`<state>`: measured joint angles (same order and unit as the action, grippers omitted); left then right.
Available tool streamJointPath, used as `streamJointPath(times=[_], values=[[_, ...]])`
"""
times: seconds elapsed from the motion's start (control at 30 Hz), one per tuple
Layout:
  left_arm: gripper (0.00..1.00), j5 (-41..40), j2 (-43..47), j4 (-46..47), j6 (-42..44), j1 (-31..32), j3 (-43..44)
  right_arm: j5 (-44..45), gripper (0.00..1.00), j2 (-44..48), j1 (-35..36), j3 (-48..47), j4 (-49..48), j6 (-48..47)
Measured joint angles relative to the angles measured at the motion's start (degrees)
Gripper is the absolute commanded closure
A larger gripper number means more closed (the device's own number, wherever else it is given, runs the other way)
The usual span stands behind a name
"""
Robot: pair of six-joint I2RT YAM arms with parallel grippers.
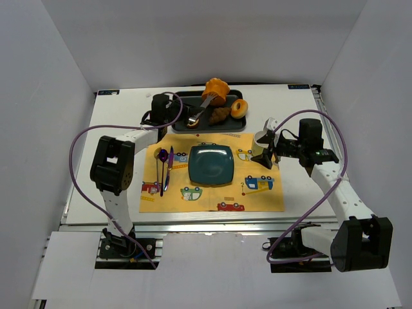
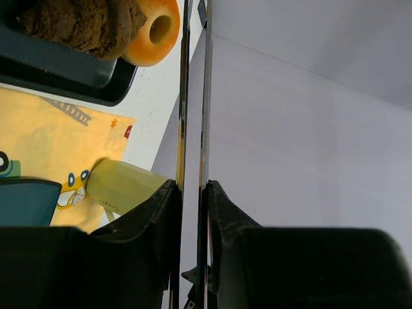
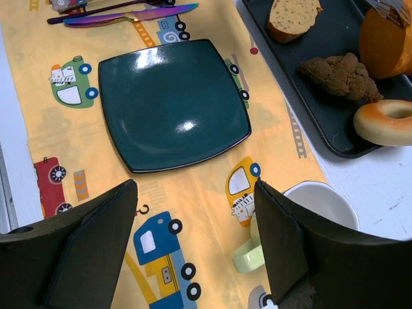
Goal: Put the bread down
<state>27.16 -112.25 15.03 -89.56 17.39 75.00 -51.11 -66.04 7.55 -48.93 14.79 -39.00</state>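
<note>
We see the left gripper (image 2: 193,212) pinched narrow on a pair of metal tongs (image 2: 182,96), its fingers pressing against the two thin blades that run out between them. The tong tips reach the bread (image 1: 216,90), the big orange ridged bun, which is beyond the plate (image 1: 210,165) at the far edge of the dark tray (image 3: 335,32). We cannot tell whether the bun rests on the tray or hangs just clear of it. On the same tray, nearer the plate, lie a dark brown croissant (image 1: 219,114) and a glazed donut (image 1: 239,108) just beside it, with a tan toast slice (image 3: 293,18) further left. The square teal plate sits in the middle of a yellow placemat (image 1: 257,199) printed with cartoon cars. Left of the plate lies purple cutlery (image 1: 166,164). Right of the plate stands a cup (image 3: 322,203), white inside with a pale green handle. The right gripper (image 3: 195,187) hovers near that cup with its fingers spread wide and nothing between them.
</note>
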Motion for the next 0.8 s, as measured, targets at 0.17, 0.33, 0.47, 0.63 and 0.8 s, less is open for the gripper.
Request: streamJointPath(times=[0.17,0.33,0.47,0.63,0.8], values=[[0.95,0.15,0.0,0.76,-0.72,0.0,-0.33,0.0,0.22,0.11,0.0,0.0,0.02,0.0],[1.0,0.48,0.02,1.09,-0.61,0.0,-0.44,0.0,0.23,0.11,0.0,0.0,0.02,0.02],[1.0,0.94,0.15,0.46,1.16,0.0,-0.37,0.0,0.23,0.11,-0.02,0.0,0.09,0.0],[1.0,1.6,0.85,-0.66,4.22,0.0,-0.37,0.0,0.23,0.11,-0.04,0.0,0.13,0.0],[1.0,2.21,2.14,-1.05,6.8,-0.02,-0.37,-0.02,0.23,0.11,-0.04,-0.02,0.15,0.0]])
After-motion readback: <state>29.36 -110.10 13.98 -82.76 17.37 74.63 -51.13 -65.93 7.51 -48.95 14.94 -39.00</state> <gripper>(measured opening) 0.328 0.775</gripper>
